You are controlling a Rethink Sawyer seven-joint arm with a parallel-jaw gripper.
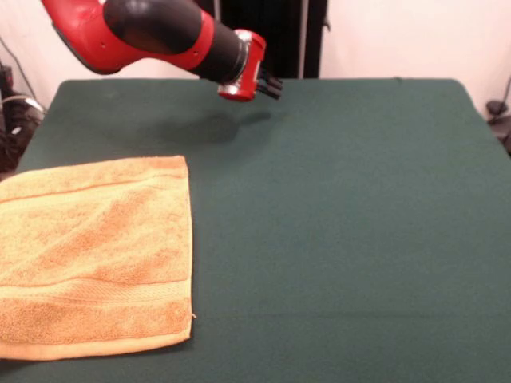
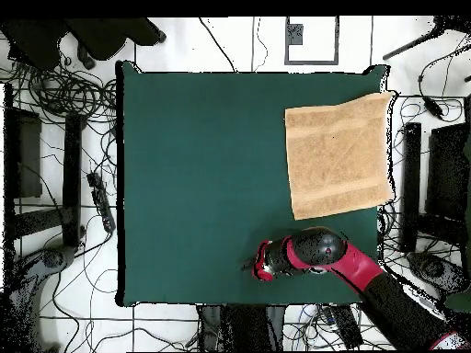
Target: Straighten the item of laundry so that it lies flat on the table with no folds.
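Observation:
The golden-orange towel [image 1: 96, 255] lies spread out on the dark green table [image 1: 343, 223] at the left of the front view. Its woven bands run near its near and far edges, and its left side runs past the picture's edge. I see no folds in it and no label. In the overhead view the towel [image 2: 338, 154] sits at the table's [image 2: 202, 175] upper right corner, reaching the right edge. My gripper [image 1: 271, 84] hangs above the table's far side, well apart from the towel and holding nothing. It also shows in the overhead view [image 2: 250, 267] near the bottom edge.
Cables [image 2: 55, 92] and dark equipment lie on the floor left of the table in the overhead view. Black stands [image 2: 409, 184] flank the right side. The arm [image 2: 354, 267] reaches in from the bottom right.

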